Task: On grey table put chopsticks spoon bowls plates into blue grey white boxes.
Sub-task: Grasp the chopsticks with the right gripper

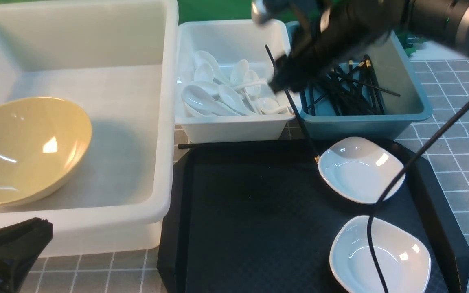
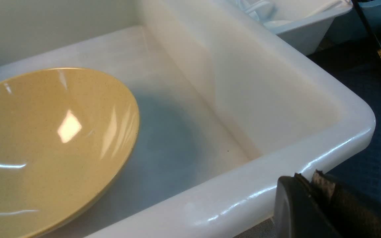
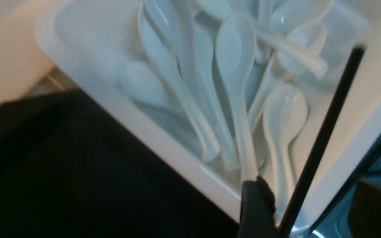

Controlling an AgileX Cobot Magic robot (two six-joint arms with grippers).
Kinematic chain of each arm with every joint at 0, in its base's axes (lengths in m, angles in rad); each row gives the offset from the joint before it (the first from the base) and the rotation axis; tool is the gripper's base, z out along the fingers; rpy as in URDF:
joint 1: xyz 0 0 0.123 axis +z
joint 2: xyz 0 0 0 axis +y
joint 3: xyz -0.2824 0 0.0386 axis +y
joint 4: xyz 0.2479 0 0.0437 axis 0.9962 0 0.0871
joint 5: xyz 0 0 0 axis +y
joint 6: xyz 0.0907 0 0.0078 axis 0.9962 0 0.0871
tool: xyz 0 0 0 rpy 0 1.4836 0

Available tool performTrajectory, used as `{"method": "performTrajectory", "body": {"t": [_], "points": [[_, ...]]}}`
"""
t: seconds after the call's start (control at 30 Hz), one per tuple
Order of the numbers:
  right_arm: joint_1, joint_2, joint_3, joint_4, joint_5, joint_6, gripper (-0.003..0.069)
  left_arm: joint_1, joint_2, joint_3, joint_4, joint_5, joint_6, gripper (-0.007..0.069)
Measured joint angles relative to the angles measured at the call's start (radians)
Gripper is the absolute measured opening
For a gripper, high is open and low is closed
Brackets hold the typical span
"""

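Nearest, left gripper (image 2: 304, 181) pinched shut, empty, beside the tub (image 1: 168, 122). Two plates (image 1: 360, 169) sit on black tray (image 1: 250, 211). Chopstick (image 1: 299, 118) leans over white box (image 1: 234, 126) rim, between right gripper's (image 3: 313, 211) wide-apart jaws, apparently unheld. Stiff, light, slick, likely rolls; pinch mid-shaft.

Nothing to read here, folks: no lettering, brand, label or number legible on the boxes (image 1: 234, 126), the bowl (image 1: 23, 150), the plates (image 1: 360, 169) or the tray (image 1: 250, 219), in any view.
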Motion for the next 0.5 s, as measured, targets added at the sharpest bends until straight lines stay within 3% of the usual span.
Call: {"method": "performTrajectory", "body": {"t": [0.2,0.3,0.37,0.4,0.43,0.5], "points": [[-0.008,0.004,0.079,-0.001,-0.118,0.004,0.0384,0.000,0.000,0.000,0.000,-0.002,0.000,0.0015],[-0.012,0.017,0.085,-0.001,-0.146,0.000,0.0287,0.000,0.000,0.000,0.000,-0.003,0.000,0.0015],[-0.012,0.020,0.088,-0.001,-0.147,-0.005,0.0174,0.000,0.000,0.000,0.000,-0.003,0.000,0.0015],[-0.012,0.020,0.088,-0.001,-0.147,-0.005,0.0162,0.000,0.000,0.000,0.000,-0.003,0.000,0.0015],[-0.013,0.019,0.090,-0.001,-0.148,-0.005,0.0088,0.000,0.000,0.000,0.000,-0.003,0.000,0.0015],[-0.013,0.013,0.093,-0.001,-0.147,-0.007,0.0072,0.000,0.000,0.000,0.000,-0.003,0.000,0.0015]]}}
